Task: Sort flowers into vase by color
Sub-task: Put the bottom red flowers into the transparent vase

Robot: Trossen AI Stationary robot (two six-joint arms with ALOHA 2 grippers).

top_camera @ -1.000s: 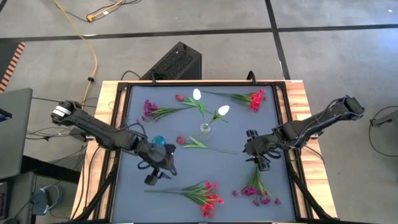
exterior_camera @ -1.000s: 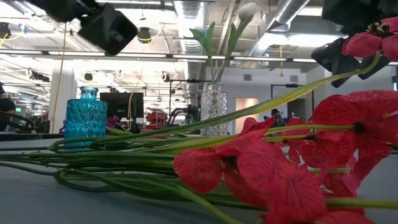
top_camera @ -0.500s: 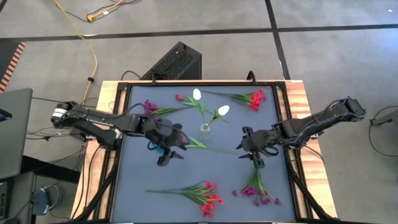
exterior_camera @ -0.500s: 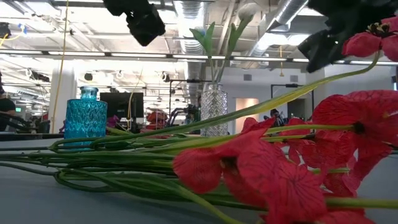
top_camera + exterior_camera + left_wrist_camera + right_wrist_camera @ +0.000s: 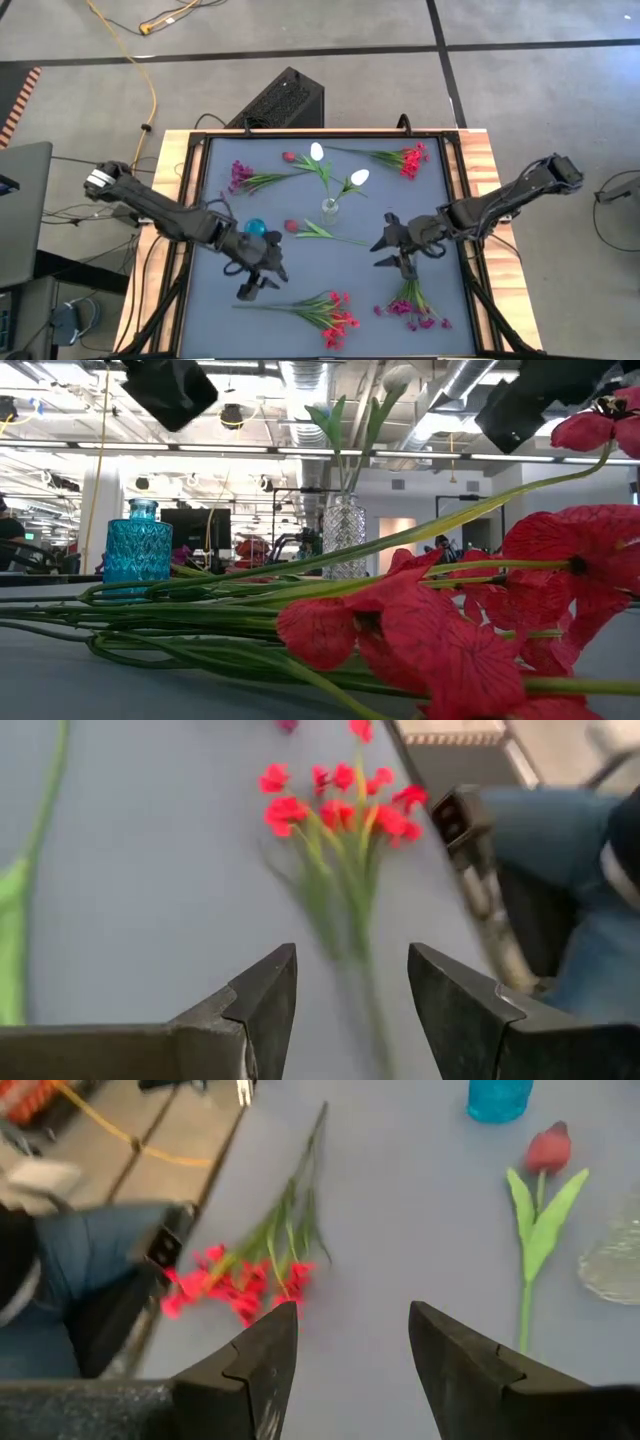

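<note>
Both grippers hover open over the table and hold nothing. My left gripper (image 5: 252,288) (image 5: 350,990) is near the blue vase (image 5: 257,228), with the near red cluster sprig (image 5: 325,310) (image 5: 340,810) lying flat ahead of it. My right gripper (image 5: 382,250) (image 5: 352,1350) hangs above the magenta sprig (image 5: 415,305), beside the end of the lying red tulip's (image 5: 291,227) (image 5: 547,1150) stem. Two white buds (image 5: 359,177) stand in the clear vase (image 5: 328,210). Another red sprig (image 5: 405,158), a magenta sprig (image 5: 243,177) and a second tulip (image 5: 288,157) lie at the far side.
The low view looks through the near red blossoms (image 5: 400,630), with the blue vase (image 5: 138,550) and the clear vase (image 5: 344,535) behind them. A person in jeans (image 5: 560,840) (image 5: 70,1270) stands at the table's near edge. A raised frame (image 5: 190,200) borders the mat.
My left gripper swung toward the far side, past the blue vase toward the lying tulip, then came back toward the near edge. My right gripper moved steadily toward the table's left. No flower moved.
</note>
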